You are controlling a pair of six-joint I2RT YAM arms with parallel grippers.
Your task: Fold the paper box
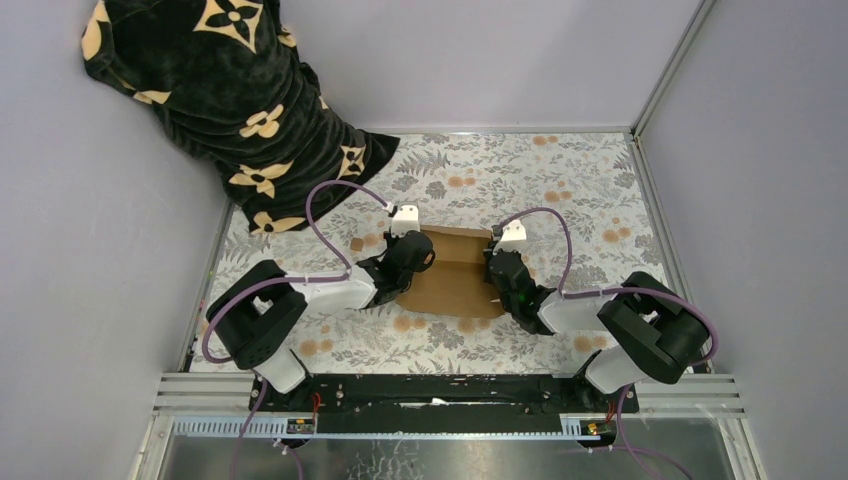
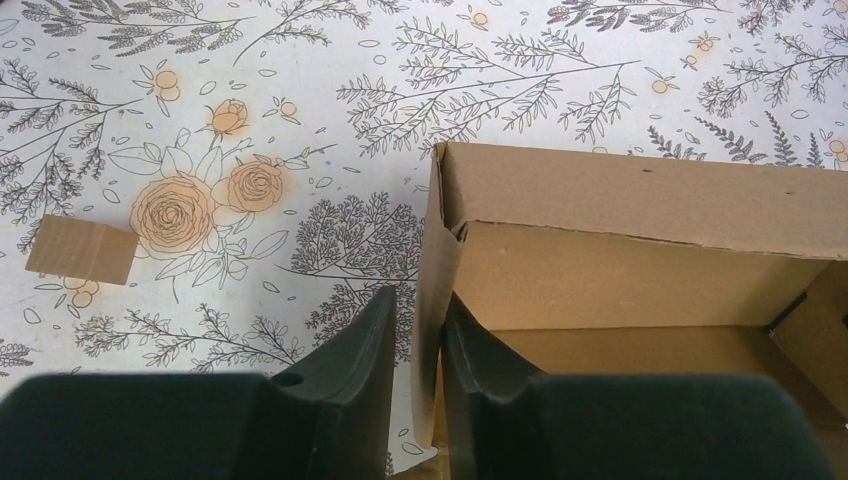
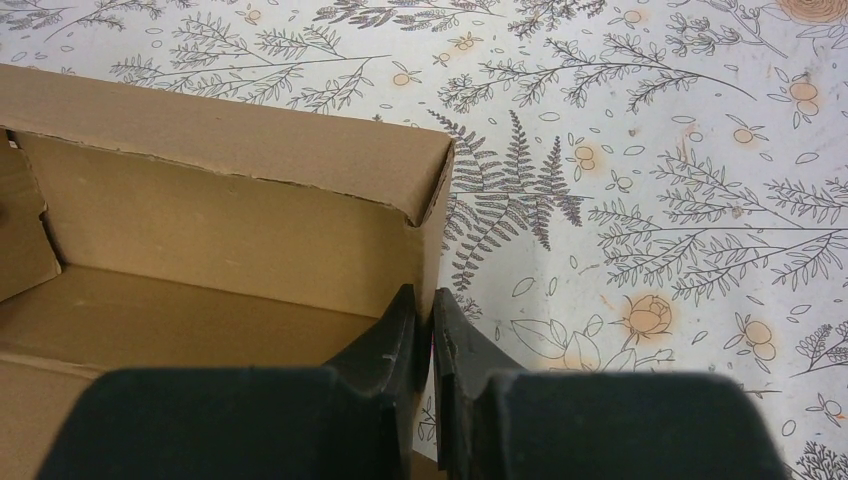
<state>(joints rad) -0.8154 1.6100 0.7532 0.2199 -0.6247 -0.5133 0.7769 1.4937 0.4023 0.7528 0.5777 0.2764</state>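
Observation:
The paper box (image 1: pixel 455 275) is brown cardboard, standing half-formed on the floral tablecloth with its far wall and both end walls raised. In the left wrist view the box (image 2: pixel 620 200) has its left end wall standing between the fingers of my left gripper (image 2: pixel 421 293). The jaws are slightly apart: the inner finger touches the wall, and a gap shows at the outer finger. In the right wrist view my right gripper (image 3: pixel 425 292) is shut on the right end wall of the box (image 3: pixel 220 150). From above, the left gripper (image 1: pixel 418 255) and right gripper (image 1: pixel 497 262) flank the box.
A small loose cardboard scrap (image 2: pixel 80 250) lies on the cloth left of the box, the same scrap (image 1: pixel 356 244) seen from above. A black cloth with tan flowers (image 1: pixel 230 90) is heaped at the back left. Grey walls enclose the table.

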